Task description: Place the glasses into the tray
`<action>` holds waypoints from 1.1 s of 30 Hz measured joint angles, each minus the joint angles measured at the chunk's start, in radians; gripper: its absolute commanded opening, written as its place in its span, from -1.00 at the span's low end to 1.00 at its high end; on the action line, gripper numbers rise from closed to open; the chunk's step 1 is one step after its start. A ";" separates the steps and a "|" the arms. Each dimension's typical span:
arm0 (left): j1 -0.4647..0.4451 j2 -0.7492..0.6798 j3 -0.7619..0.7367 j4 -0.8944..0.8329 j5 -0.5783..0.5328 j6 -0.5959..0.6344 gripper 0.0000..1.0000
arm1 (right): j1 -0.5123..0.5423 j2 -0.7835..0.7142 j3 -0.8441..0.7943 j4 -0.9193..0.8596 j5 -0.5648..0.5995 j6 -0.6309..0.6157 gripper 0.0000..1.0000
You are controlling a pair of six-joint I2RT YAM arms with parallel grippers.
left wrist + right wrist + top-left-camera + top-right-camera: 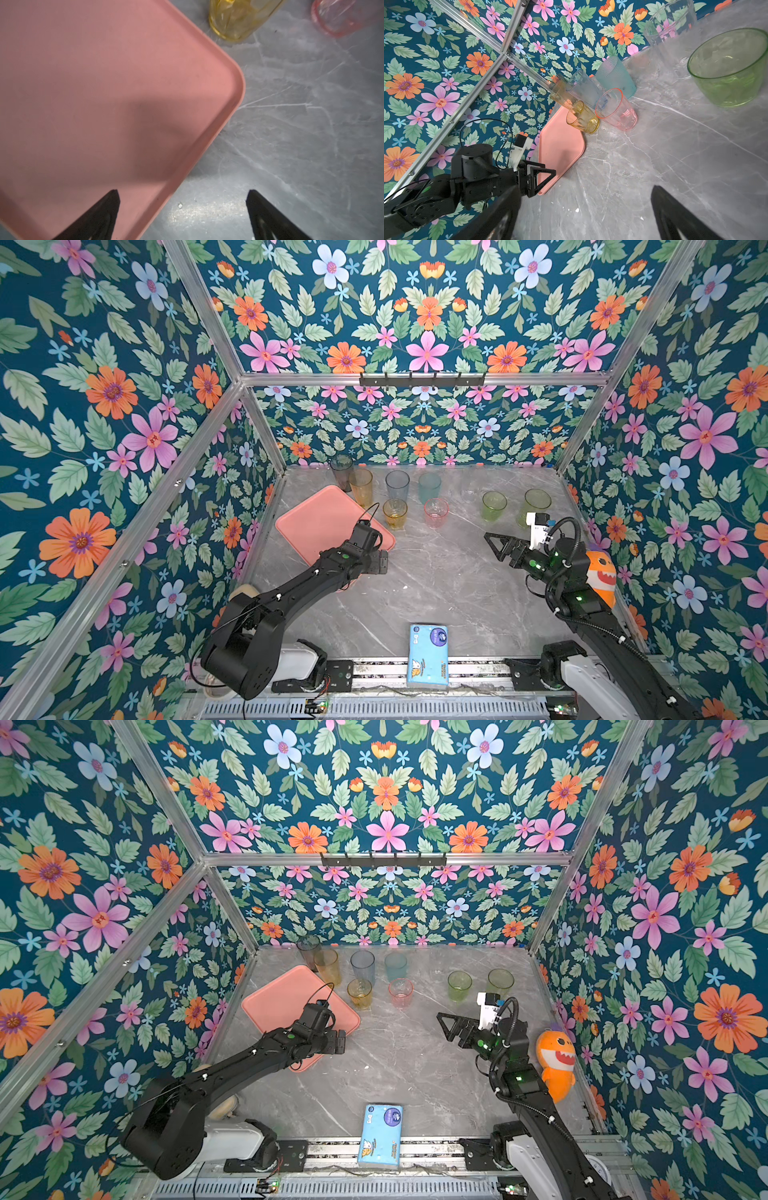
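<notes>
Overhead stereo pair; close wrist views

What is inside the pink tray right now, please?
Nothing that can be seen: the visible floor of the tray is bare, with only a shadow across it. In both top views the left arm covers the tray's near corner, so that part cannot be checked there.

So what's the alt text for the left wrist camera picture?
A salmon-pink tray, bare where it shows, fills much of the picture on a grey marbled table. Past its rounded corner stand a yellow glass and a pink glass, both cut off. The left tool is open and empty, one tip over the tray.
</notes>
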 measured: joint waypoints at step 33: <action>-0.004 0.083 -0.113 0.247 0.279 -0.121 0.74 | 0.016 0.039 0.130 -0.245 0.103 -0.048 0.98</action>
